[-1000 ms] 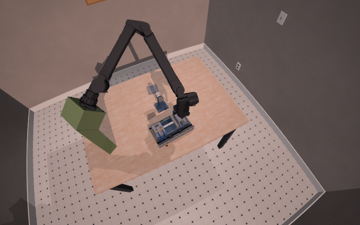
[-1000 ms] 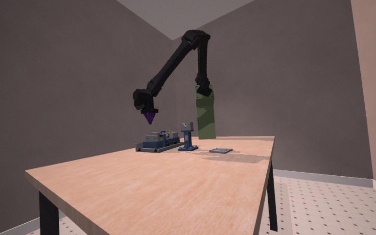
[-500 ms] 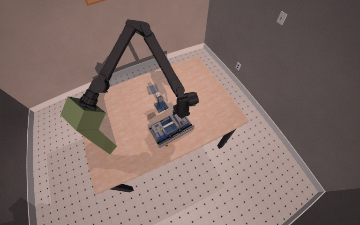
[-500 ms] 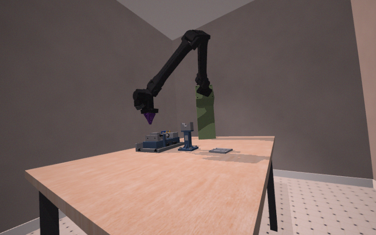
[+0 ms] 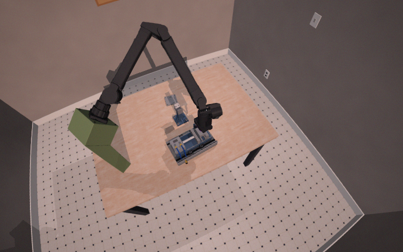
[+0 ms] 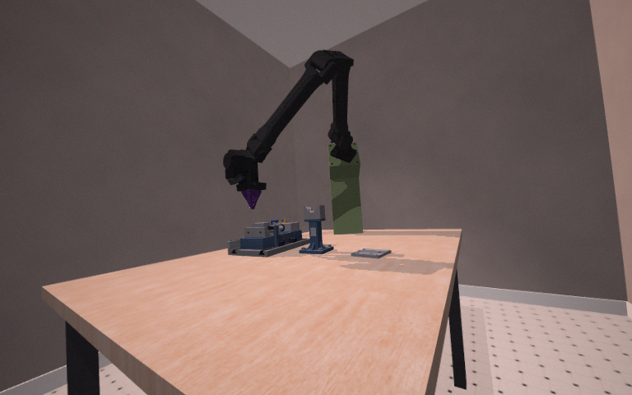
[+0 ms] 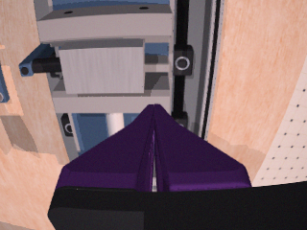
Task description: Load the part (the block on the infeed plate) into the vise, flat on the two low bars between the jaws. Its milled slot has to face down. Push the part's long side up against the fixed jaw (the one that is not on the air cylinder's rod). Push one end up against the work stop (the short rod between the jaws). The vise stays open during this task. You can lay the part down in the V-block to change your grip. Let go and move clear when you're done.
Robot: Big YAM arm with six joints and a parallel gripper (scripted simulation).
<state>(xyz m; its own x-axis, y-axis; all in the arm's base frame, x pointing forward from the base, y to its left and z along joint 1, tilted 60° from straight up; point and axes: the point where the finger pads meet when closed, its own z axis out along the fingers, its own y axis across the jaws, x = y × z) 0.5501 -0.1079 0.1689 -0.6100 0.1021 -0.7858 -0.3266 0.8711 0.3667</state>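
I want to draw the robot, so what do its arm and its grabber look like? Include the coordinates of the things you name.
The arm [image 5: 180, 66] [image 6: 288, 109] is black all over, made of long, straight tubes with chunky, rounded joints. The gripper [image 6: 252, 208] [image 7: 153, 114] has a black body and two shiny dark purple fingers. Each one is wide at the body and narrows to a small tip. I can't make out any loose cables or writing on the arm.

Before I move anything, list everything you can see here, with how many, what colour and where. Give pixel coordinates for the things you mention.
part [image 7: 103, 69]: one, light grey, between the vise jaws
vise [image 5: 190, 142] [image 6: 257, 242]: one, grey and blue, on the table
work stop [image 7: 45, 65]: one, black rod on a blue bracket, beside the part
V-block [image 5: 177, 107] [image 6: 313, 212]: one, grey, on a blue stand
infeed plate [image 5: 170, 100] [image 6: 371, 253]: one, grey, beyond the V-block from the vise
table [image 5: 142, 118] [image 6: 279, 302]: one, wood-toned with black legs
wall plates: two, pale, on the dark wall
pedestal [image 5: 104, 134] [image 6: 346, 195]: one, green, under the arm
arm [image 5: 184, 71] [image 6: 290, 109]: one, black
gripper [image 6: 252, 207] [image 7: 153, 114]: one, purple fingers shut, above the vise
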